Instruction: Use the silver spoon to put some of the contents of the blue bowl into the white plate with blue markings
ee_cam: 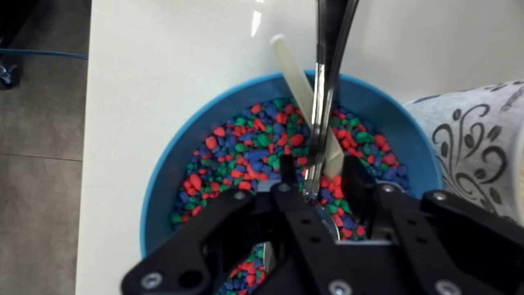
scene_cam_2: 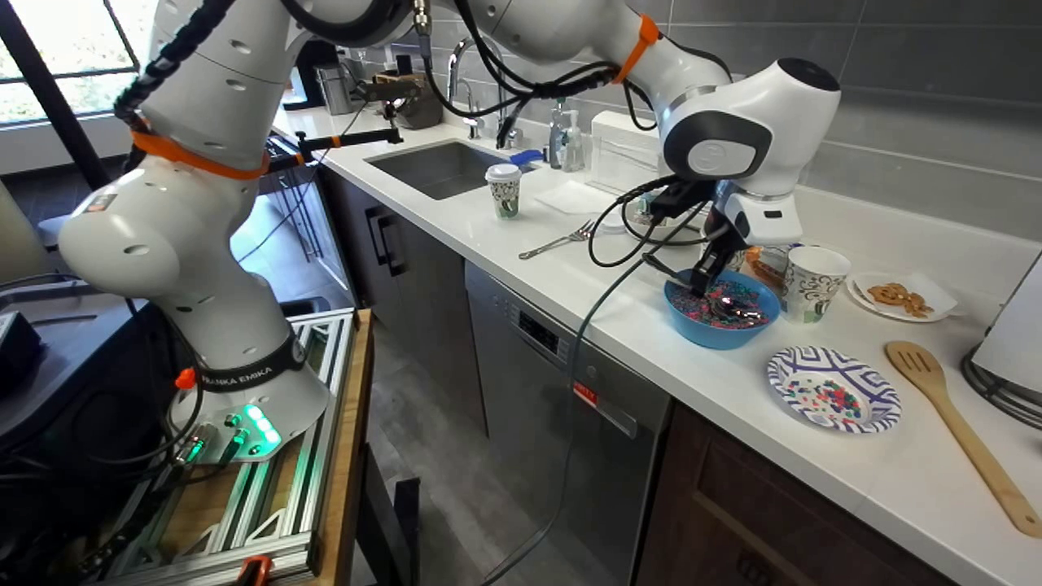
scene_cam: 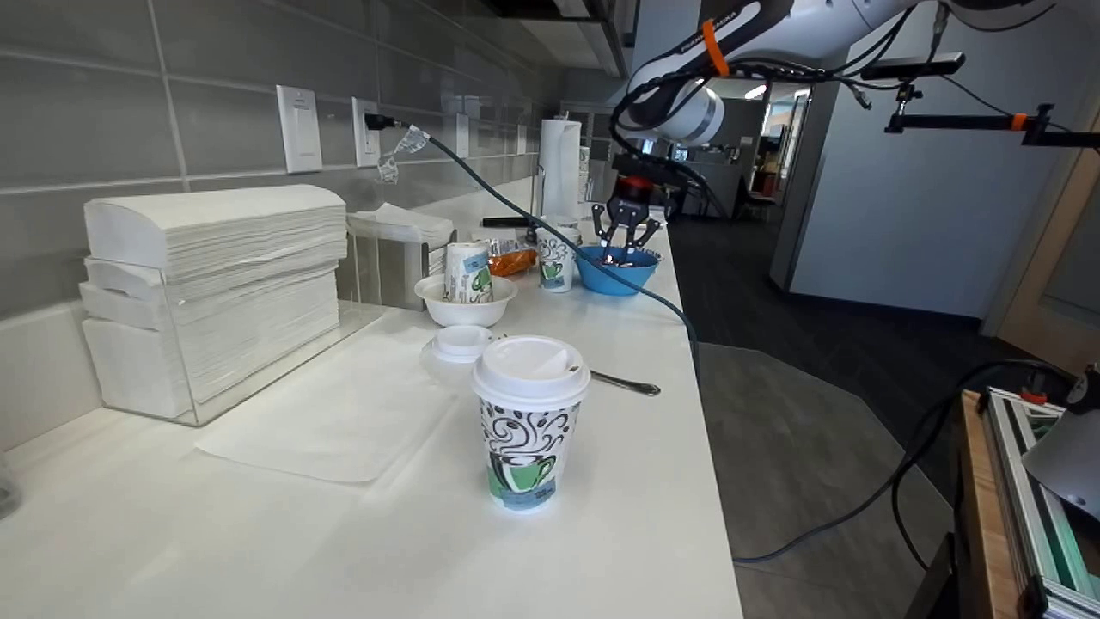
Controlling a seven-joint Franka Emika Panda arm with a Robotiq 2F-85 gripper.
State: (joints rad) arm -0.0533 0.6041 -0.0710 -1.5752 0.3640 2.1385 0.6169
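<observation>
Left of the blue bowl point(scene_cam_2: 716, 334), in an exterior view, must reckon with the cable point(scene_cam_2: 572, 382) slung across the counter point(scene_cam_2: 724, 382) and down past its front edge: could snag there on a leftward swing. Inside the bowl, low over red, green and blue pebbles point(ee_cam: 241, 168), has the gripper point(ee_cam: 321, 168) partly closed and closing, with the silver spoon point(ee_cam: 322, 114) between the fingers point(ee_cam: 355, 180) but not clasped. On closing, may pinch the pale stick point(ee_cam: 301, 88) crossing behind the handle and drag both up; may also, through an off-centre hold, let the spoon roll and spill. Cannot tell its load, mostly hidden in the wrist view. Just right, risks toppling the paper cup point(scene_cam_2: 810, 285), upright near the rim, by sweeping low. Further right, has a short stretch of counter to cross before the white plate with blue markings point(scene_cam_2: 879, 403), already bearing some pebbles; must keep back from the front edge close by, to avoid pouring over it. Beyond, meets the wooden spatula point(scene_cam_2: 965, 435) beside the plate, limiting any overshoot.
</observation>
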